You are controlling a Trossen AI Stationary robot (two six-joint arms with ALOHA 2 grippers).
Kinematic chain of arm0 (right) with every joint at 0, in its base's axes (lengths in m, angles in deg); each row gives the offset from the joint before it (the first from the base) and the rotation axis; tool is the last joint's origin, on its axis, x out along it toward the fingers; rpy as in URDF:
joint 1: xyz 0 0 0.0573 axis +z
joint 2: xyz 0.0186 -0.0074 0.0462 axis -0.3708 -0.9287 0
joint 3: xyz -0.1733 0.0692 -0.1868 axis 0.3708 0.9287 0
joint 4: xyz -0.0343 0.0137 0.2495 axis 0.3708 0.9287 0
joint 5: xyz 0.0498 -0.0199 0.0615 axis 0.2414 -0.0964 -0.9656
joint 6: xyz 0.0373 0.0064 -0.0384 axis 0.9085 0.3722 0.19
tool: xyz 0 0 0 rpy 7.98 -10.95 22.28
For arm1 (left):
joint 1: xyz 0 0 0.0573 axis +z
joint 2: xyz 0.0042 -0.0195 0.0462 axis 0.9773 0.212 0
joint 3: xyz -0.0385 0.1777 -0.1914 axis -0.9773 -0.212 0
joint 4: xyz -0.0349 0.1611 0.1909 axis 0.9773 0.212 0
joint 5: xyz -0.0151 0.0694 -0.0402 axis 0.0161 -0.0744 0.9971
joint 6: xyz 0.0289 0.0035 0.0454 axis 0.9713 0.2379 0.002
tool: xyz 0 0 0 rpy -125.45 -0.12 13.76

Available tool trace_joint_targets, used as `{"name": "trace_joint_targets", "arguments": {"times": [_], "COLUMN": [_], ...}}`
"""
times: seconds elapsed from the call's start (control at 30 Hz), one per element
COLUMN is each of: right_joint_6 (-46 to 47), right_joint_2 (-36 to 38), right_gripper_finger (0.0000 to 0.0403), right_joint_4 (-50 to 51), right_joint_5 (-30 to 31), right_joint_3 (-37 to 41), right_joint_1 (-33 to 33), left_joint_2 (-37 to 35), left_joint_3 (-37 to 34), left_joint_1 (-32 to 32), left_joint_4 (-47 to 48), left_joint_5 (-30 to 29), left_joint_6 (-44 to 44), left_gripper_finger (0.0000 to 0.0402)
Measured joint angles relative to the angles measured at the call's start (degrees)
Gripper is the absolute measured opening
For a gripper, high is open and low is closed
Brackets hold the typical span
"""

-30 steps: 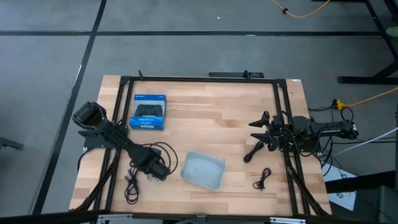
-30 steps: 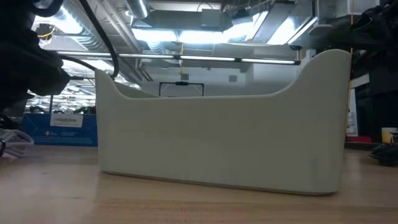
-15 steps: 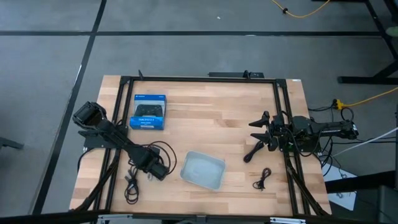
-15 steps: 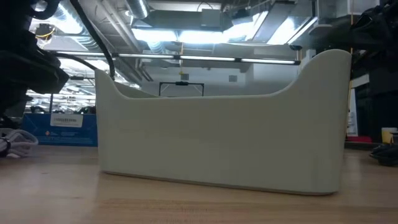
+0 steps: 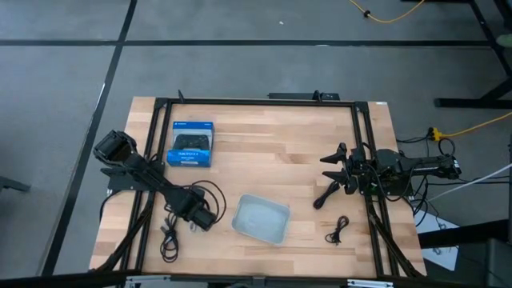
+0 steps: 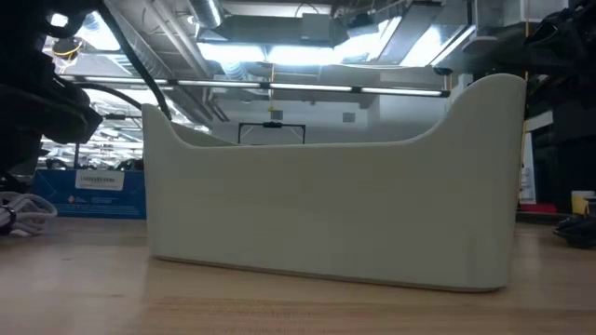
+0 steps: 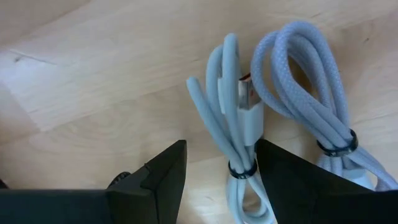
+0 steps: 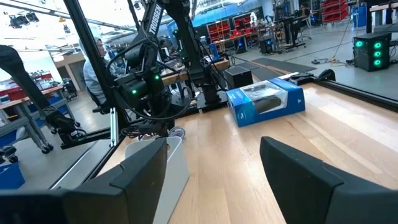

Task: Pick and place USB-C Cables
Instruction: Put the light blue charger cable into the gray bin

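Note:
The pale silvery-white cable bundle lies flat on the wood, looped and bound by small black ties. My left gripper hangs over it, open, with one finger on either side of the tied end. In the high view that gripper is just left of the grey tray. One black cable bundle lies near the table's near-left corner. Another lies right of the tray. My right gripper waits open near the right edge.
The blue game-controller box lies flat at the far left. The tray's tall wall fills the low view, with the pale cable at its left. Bare wood spans the middle and far side. Black frame rails run along the table edges.
My left arm has edged slightly toward the table's far side. The cables, the tray and the right arm have stayed put.

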Motion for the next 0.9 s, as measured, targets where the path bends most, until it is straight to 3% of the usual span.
{"name": "trace_joint_targets", "arguments": {"times": [0.17, 0.47, 0.6, 0.73, 0.9], "right_joint_6": [0.0, 0.0, 0.0, 0.0, 0.0], "right_joint_2": [0.0, 0.0, 0.0, 0.0, 0.0], "right_gripper_finger": [0.0262, 0.0262, 0.0261, 0.0261, 0.0261], "right_joint_4": [0.0, 0.0, 0.0, 0.0, 0.0], "right_joint_5": [0.0, 0.0, 0.0, 0.0, 0.0], "right_joint_3": [0.0, 0.0, 0.0, 0.0, 0.0], "right_joint_1": [0.0, 0.0, 0.0, 0.0, 0.0], "left_joint_2": [0.0, 0.1, -0.1, -0.7, -3.6], "left_joint_3": [-0.1, -0.2, -0.2, -0.2, 0.4], "left_joint_1": [0.1, 0.0, 0.0, 0.0, 0.0], "left_joint_4": [-0.7, -1.5, -0.1, 0.4, 0.7], "left_joint_5": [2.1, 3.9, 8.6, 12.7, 11.0], "left_joint_6": [0.0, 0.1, 0.1, 0.1, 0.0], "left_gripper_finger": [0.0168, 0.0069, 0.0034, 0.0028, 0.0031]}}
